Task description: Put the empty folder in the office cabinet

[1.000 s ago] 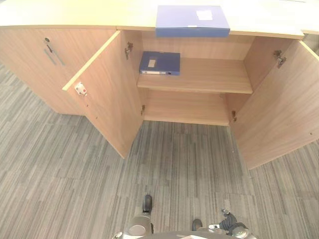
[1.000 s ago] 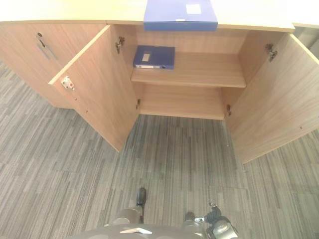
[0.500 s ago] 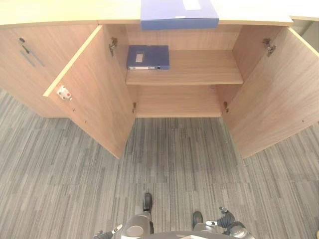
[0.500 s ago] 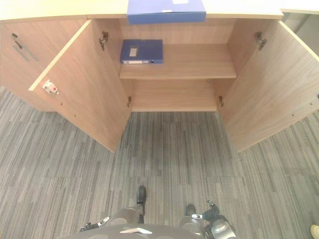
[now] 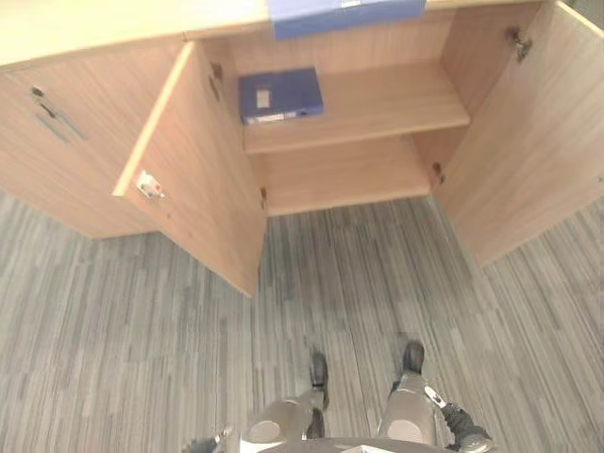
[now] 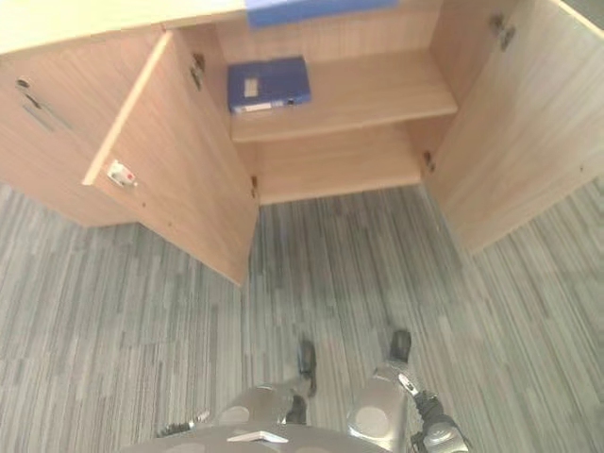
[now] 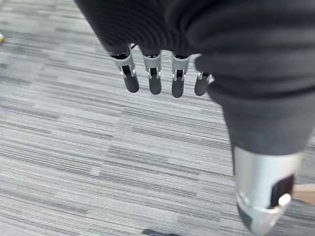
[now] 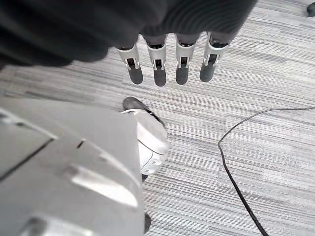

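Nothing but our own body is shifting — one blue folder [image 5: 279, 94] is lying on the cabinet [image 5: 406, 94] shelf, another [image 5: 344, 13] on top; our left hand [image 7: 162, 73] and right hand [image 8: 170, 64] are hanging straight-fingered, holding nothing.

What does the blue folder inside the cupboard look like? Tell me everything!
The blue folder is a flat, dark blue box file that looks like plastic. It has a small pale label on its top face and a pale strip along the edge facing out. It lies flat and closed at the left end of the upper shelf in the open wooden cabinet, close to the left door's hinge. Only the shelf touches it; nothing lies on top.
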